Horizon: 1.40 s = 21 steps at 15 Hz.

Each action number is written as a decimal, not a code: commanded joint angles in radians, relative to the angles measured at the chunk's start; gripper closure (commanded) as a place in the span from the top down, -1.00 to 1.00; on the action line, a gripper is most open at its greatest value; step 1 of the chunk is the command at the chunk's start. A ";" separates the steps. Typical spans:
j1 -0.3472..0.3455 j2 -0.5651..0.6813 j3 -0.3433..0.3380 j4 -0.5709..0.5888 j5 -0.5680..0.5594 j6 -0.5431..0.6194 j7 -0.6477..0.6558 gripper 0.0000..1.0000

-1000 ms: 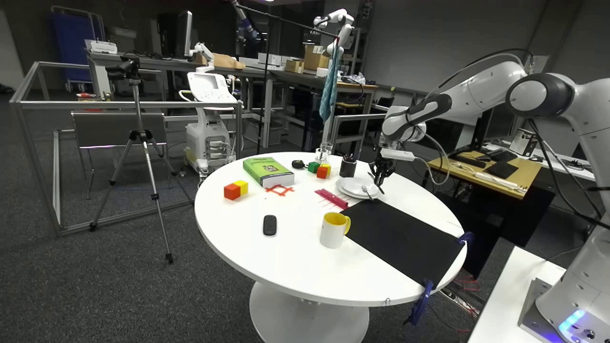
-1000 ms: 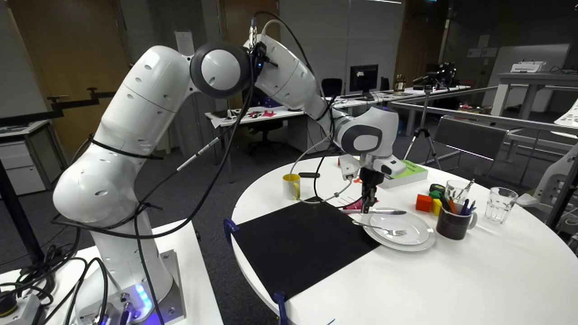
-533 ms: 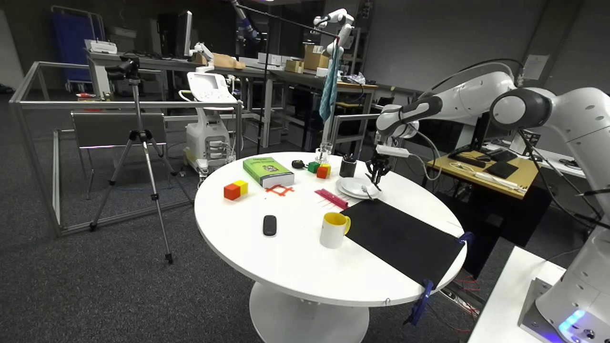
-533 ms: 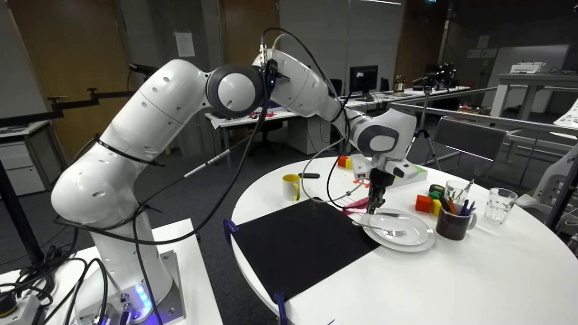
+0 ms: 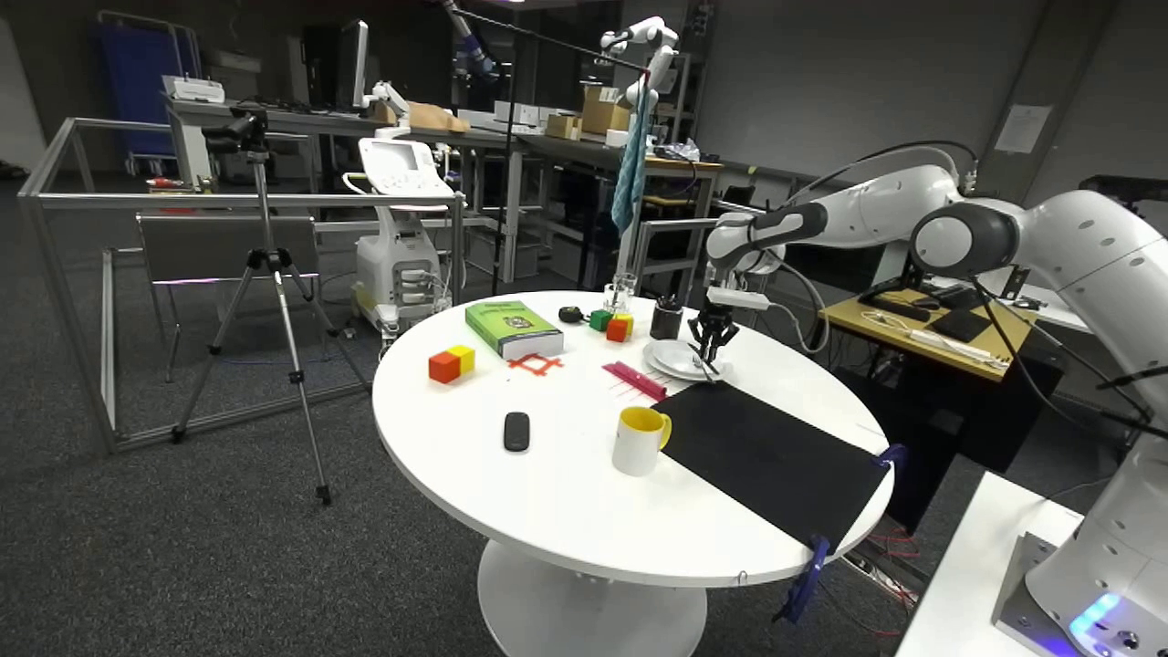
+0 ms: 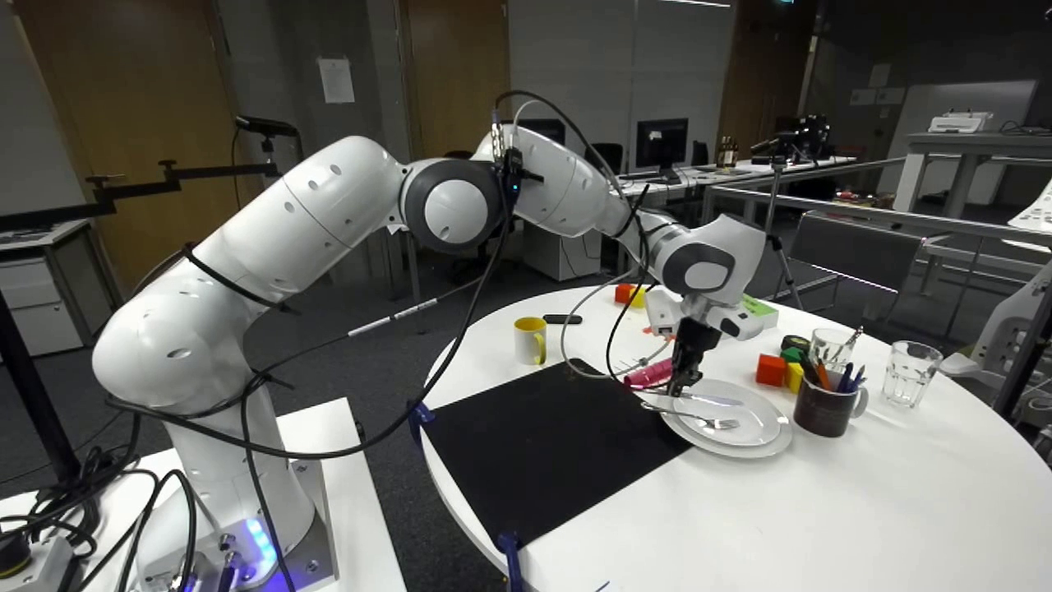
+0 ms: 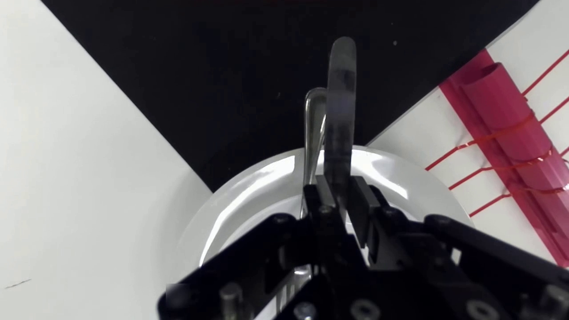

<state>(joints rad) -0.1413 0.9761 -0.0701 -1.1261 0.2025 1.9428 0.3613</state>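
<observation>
Knife (image 7: pixel 341 102) pinched in nearly closed tool (image 7: pixel 341 191), fork (image 7: pixel 313 129) on plates (image 7: pixel 249 191) below, black mat (image 7: pixel 222 66) and pink roll (image 7: pixel 526 144) nearby.

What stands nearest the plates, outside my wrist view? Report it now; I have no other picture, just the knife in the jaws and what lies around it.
Observer: A dark mug holding pens stands just beyond the plates, on the side away from the black mat.
Operator: Understood. I see the knife in the jaws above mat and plates. Now check the mat's end that my view cuts off.
Observer: Blue clamps sit there, one at each corner, on the edge of the table.
</observation>
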 commanded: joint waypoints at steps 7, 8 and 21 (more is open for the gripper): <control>-0.045 0.139 0.033 0.226 0.034 -0.124 -0.027 -0.93; -0.047 0.147 0.033 0.239 0.032 -0.129 -0.027 -0.93; -0.059 0.231 0.045 0.359 0.024 -0.180 -0.021 -0.03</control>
<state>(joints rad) -0.1829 1.1806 -0.0413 -0.8395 0.2165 1.8283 0.3570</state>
